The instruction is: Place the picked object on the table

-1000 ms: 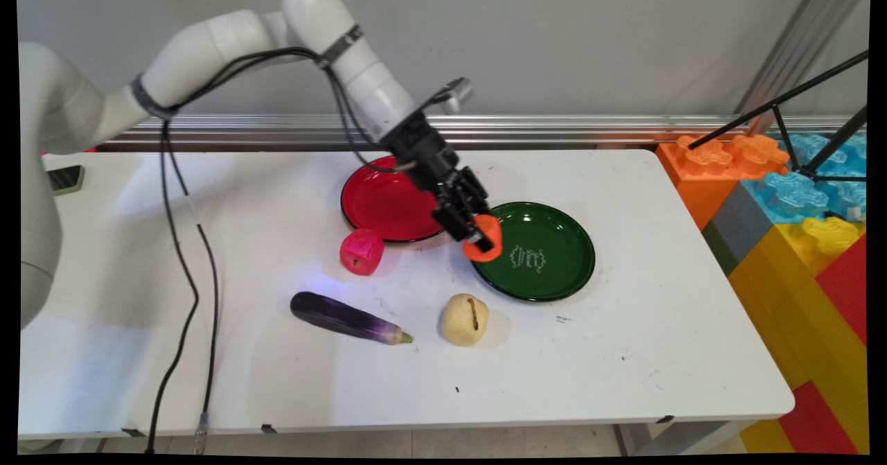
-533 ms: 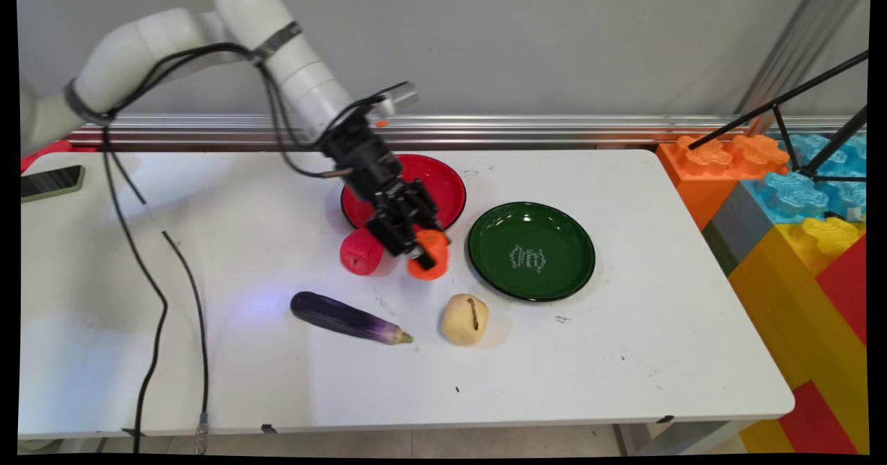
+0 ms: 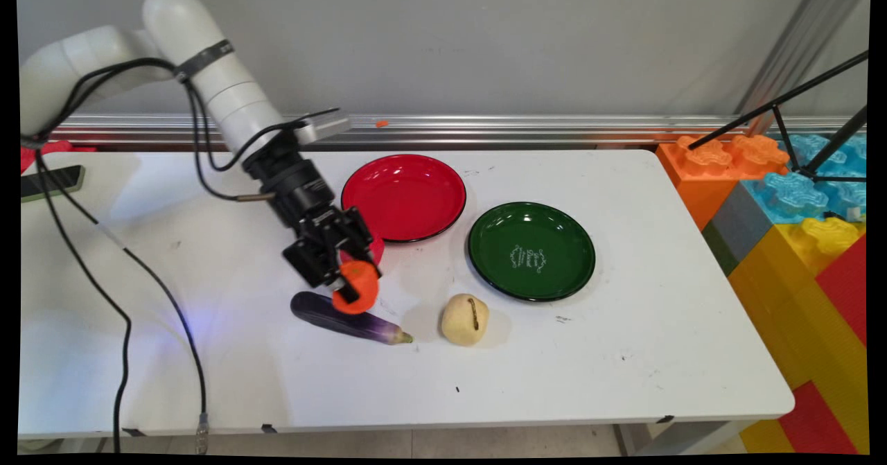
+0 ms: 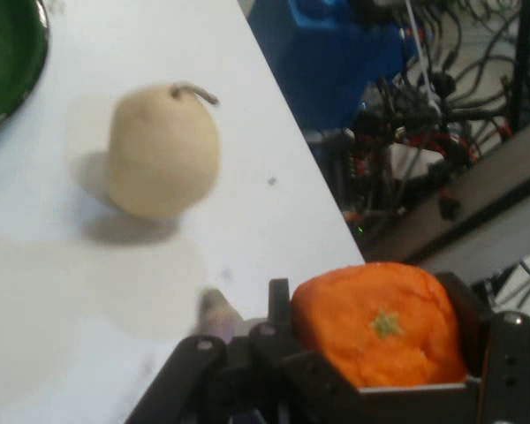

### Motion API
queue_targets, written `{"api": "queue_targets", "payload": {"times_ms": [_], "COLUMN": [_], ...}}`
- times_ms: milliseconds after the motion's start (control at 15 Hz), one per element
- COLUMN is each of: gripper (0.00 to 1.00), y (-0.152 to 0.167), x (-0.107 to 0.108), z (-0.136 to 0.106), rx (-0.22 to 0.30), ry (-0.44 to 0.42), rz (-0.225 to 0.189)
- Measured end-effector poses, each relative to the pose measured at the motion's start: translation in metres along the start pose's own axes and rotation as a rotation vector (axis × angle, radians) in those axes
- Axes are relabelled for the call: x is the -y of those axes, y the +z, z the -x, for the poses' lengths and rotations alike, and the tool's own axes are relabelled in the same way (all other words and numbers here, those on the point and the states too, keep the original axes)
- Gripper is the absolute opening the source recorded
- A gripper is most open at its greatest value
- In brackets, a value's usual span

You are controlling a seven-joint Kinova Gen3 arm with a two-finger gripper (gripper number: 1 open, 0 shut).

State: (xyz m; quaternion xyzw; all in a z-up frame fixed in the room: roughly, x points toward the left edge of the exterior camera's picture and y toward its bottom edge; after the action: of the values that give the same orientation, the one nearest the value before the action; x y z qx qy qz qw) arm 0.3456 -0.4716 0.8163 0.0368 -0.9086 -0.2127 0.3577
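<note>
My gripper (image 3: 348, 279) is shut on an orange toy fruit (image 3: 356, 288) and holds it just above the purple eggplant (image 3: 346, 319) lying on the white table (image 3: 624, 354). In the hand view the orange fruit (image 4: 382, 322) sits clamped between the black fingers (image 4: 278, 309), with a beige pear-like fruit (image 4: 163, 150) on the table beyond. A pink fruit (image 3: 376, 249) is mostly hidden behind the gripper. The beige fruit (image 3: 464, 319) lies to the right of the eggplant.
A red plate (image 3: 403, 197) and a green plate (image 3: 531, 251) stand behind and to the right. A phone (image 3: 50, 182) lies at the far left. Black cables (image 3: 125, 312) hang over the table's left side. Big coloured blocks (image 3: 797, 229) stand off the right edge.
The arm has swung left and toward the near side, carrying the orange fruit from over the green plate's left rim to above the eggplant. The gripper now hides most of the pink fruit.
</note>
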Motion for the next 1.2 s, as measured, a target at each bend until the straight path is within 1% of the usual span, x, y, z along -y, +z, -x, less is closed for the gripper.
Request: {"api": "queue_targets", "payload": {"times_ms": [133,400,867,1200], "gripper": [0.0,0.0,0.0,0.0], "y": [0.0,0.008,0.031,0.046], "x": [-0.007,-0.012,-0.013,-0.013], "z": [0.014,0.03,0.047,0.054], "rx": [0.009,0.016,0.018,0.018], "ry": [-0.005,-0.014,-0.033,-0.045], "rz": [0.011,0.024,0.045,0.059]}}
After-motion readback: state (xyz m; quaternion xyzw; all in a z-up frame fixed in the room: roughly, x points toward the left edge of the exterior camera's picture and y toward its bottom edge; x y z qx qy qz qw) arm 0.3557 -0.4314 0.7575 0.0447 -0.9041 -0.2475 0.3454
